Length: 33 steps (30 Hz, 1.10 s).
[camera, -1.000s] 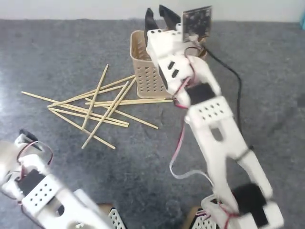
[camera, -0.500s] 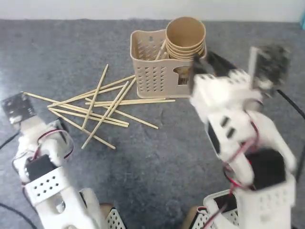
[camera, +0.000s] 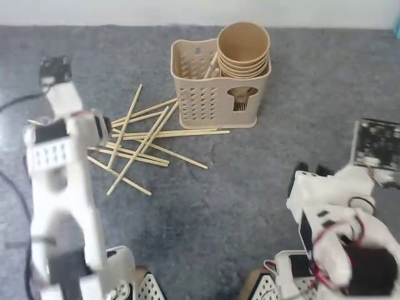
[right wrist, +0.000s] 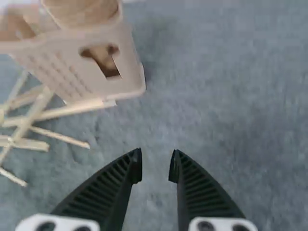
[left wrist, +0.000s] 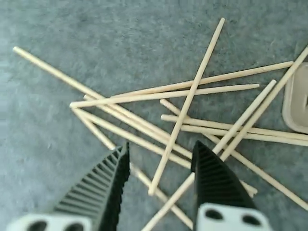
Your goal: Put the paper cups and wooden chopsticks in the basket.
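Note:
A stack of paper cups (camera: pixel 244 42) stands in the right end of the beige basket (camera: pixel 209 94), with a few chopsticks leaning inside it. Several wooden chopsticks (camera: pixel 139 137) lie crossed on the grey carpet to the basket's left. My left arm (camera: pixel 59 150) stretches over their left end. The left gripper (left wrist: pixel 161 155) hangs open just above the chopsticks (left wrist: pixel 185 103), holding nothing. My right gripper (camera: pixel 310 170) hangs high at the front right, well clear of the basket (right wrist: pixel 72 53) and cups (right wrist: pixel 82 9). The right gripper (right wrist: pixel 155 161) is slightly open and empty.
Grey carpet covers the table, with bare carpet (camera: pixel 250 181) between the basket and the right arm. A pale wall edge (camera: pixel 125 12) runs along the back. The basket's corner (left wrist: pixel 298 103) lies just beyond the chopstick pile.
The right arm has drawn back from over the basket to the front right, uncovering the cup stack inside it. The left arm has swung out from the front left over the chopsticks.

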Motion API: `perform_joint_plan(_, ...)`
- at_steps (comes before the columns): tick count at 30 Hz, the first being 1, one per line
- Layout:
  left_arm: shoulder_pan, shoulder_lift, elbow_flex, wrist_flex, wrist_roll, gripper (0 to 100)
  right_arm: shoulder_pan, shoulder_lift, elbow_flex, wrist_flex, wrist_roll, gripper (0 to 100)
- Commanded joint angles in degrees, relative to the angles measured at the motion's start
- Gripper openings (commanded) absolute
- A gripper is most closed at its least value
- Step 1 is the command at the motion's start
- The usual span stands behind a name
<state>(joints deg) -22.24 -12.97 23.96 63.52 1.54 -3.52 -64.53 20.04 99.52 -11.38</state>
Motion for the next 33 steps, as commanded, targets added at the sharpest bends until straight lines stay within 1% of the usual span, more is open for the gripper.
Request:
perform_joint_plan(1,2.9,11.4,-11.9,0.4,-6.1,20,1.6,-0.4,9.8,-4.3,1.3,10.1)
perform_joint_plan(6,6.9,22.3,-17.6,0.2,-14.9,20,6.7,0.0,16.3,-9.2,7.2,10.1)
perform_joint_plan(9,7.1,26.8,-20.1,-0.3,-17.1,20,10.0,0.0,24.4,-14.6,9.8,10.1)
perform_joint_plan(13,6.7,32.3,-22.2,-3.6,-21.3,20,13.9,-0.2,36.0,-25.4,11.1,10.1)
perform_joint_plan(15,6.4,34.3,-22.6,-5.1,-22.8,20,14.8,-0.3,40.1,-28.9,10.6,10.1)
perform_joint_plan(21,6.6,40.0,-23.9,-10.0,-23.0,20,14.8,-0.4,46.9,-34.2,10.4,10.1)
perform_joint_plan(24,6.7,40.8,-24.9,-10.3,-23.0,19,14.8,-0.4,49.1,-35.7,7.6,10.1)
perform_joint_plan(26,6.7,41.1,-25.3,-10.3,-23.0,15,14.8,-0.4,50.9,-37.5,6.9,10.1)
perform_joint_plan(29,7.6,41.1,-25.4,-10.6,-23.0,3,14.8,-0.4,52.9,-39.3,6.8,10.1)
perform_joint_plan(30,8.0,41.1,-25.4,-10.5,-23.0,0,14.8,-0.4,53.2,-39.3,6.8,10.1)
perform_joint_plan(33,8.3,41.1,-25.2,-10.3,-23.0,1,14.8,-0.4,53.6,-39.3,6.7,10.1)
